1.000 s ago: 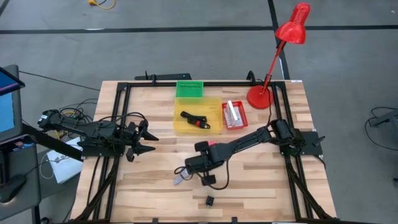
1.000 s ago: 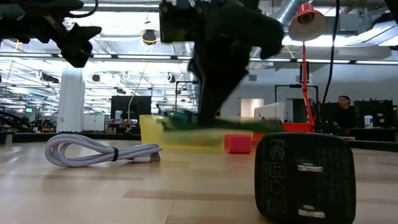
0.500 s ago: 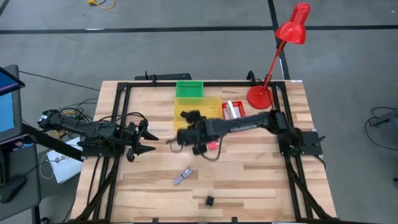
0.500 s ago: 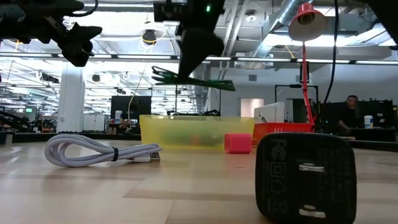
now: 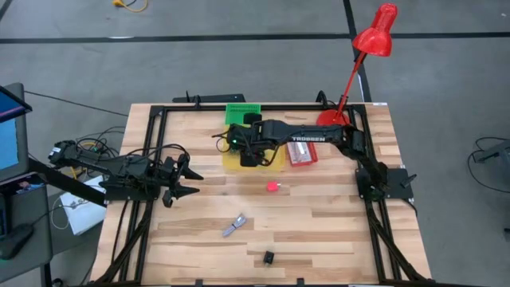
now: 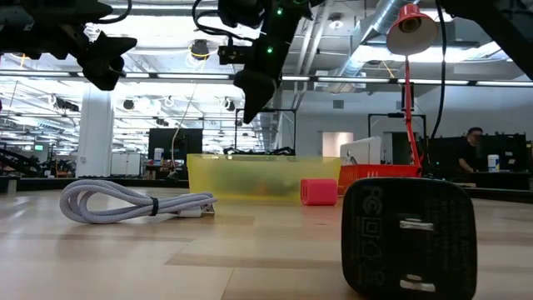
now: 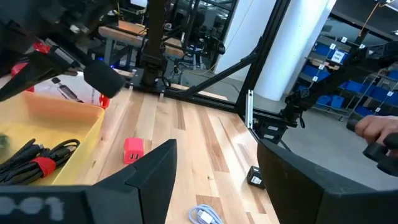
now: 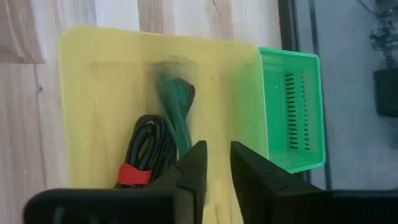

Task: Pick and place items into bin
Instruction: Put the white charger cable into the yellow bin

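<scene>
My right gripper (image 5: 236, 143) hangs over the yellow bin (image 5: 275, 165) at the table's far middle, fingers slightly apart with nothing between them (image 8: 216, 168). Below it in the bin, a green cable bundle (image 8: 175, 99) shows blurred beside a black cable with a red tie (image 8: 142, 152). A pink block (image 5: 272, 186), a white coiled cable (image 5: 233, 226) and a black charger (image 5: 268, 257) lie loose on the table. My left gripper (image 5: 190, 182) waits open at the left edge, held level above the table.
A green basket (image 5: 242, 114) stands behind the bin. A red tray (image 5: 303, 155) holding a white package sits to the bin's right. A red desk lamp (image 5: 333, 123) is at the far right. Black frame rails run along the table's edges.
My right gripper has carried the green cable bundle up from the near middle of the table toward the far edge, over the yellow bin, turning as it went. It has let go: the bundle no longer hangs from it and shows in the bin.
</scene>
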